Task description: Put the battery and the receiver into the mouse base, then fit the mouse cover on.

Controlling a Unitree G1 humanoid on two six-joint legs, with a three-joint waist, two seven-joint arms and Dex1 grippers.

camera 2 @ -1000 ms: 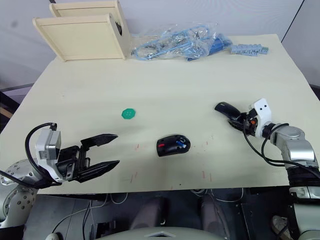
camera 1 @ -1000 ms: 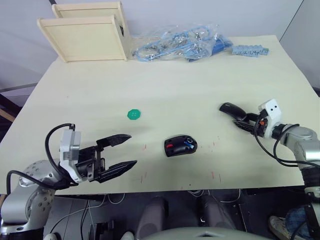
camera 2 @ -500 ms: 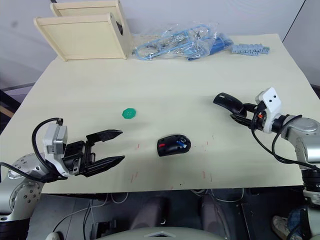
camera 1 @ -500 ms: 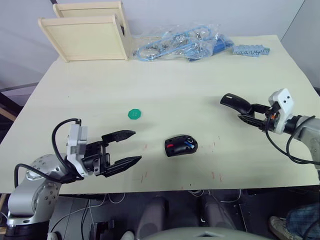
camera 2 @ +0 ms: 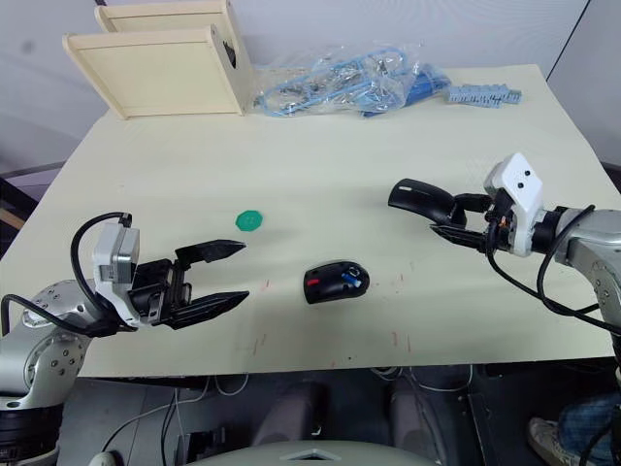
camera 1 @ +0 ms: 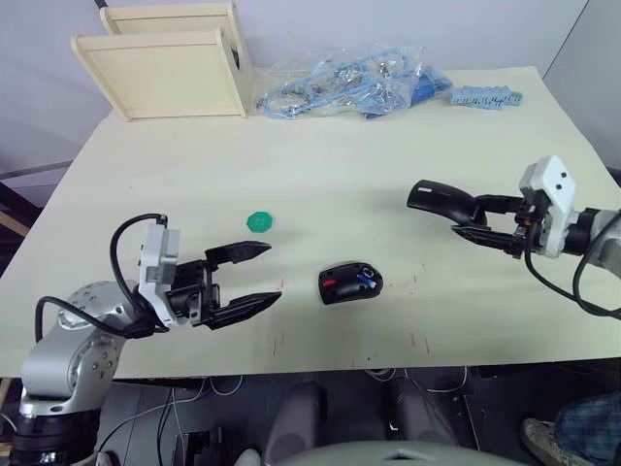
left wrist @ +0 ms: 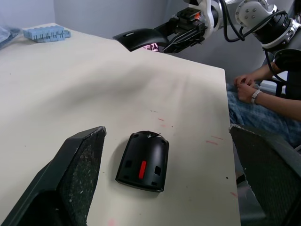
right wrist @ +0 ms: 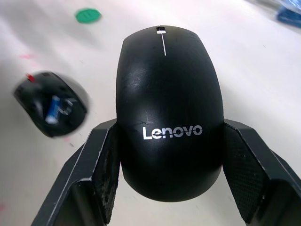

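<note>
Right wrist view has the right gripper point(right wrist: 169, 188) clamped on the mouse cover point(right wrist: 168, 108), a Lenovo-marked shell held by its sides above the table point(camera 1: 388, 155), right of centre in the left eye view. The mouse base point(camera 1: 350, 282) lies below centre, well apart from the cover, with the blue battery point(right wrist: 56, 106) seated in its hollow. The left gripper point(camera 1: 243, 277) hovers wide open, empty, at lower left near the base.

Risks, as I judge them: the glossy shell could slip or twist between the pads on the way over; lowered askew, it may push the unsteadied base across the table instead of clicking on.

Whether the receiver is already inside the base cannot be made out, as the hollow is blurred and small.
</note>
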